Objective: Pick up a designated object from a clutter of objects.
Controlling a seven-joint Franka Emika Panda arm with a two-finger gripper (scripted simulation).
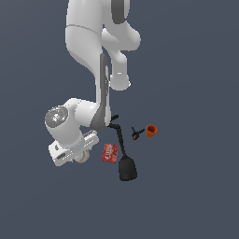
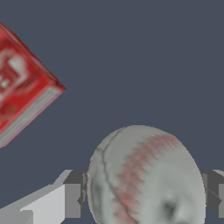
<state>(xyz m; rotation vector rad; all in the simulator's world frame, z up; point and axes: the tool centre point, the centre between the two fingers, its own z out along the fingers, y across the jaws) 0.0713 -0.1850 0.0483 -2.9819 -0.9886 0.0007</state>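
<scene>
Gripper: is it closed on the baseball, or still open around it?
Cannot tell for certain. In the wrist view the gripper has a finger at each side of the baseball, seemingly touching, but contact is unclear.

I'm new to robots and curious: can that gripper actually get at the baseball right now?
Probably yes. The wrist view shows the baseball sitting between the gripper's fingers, with nothing between them; the red packet lies apart.
</scene>
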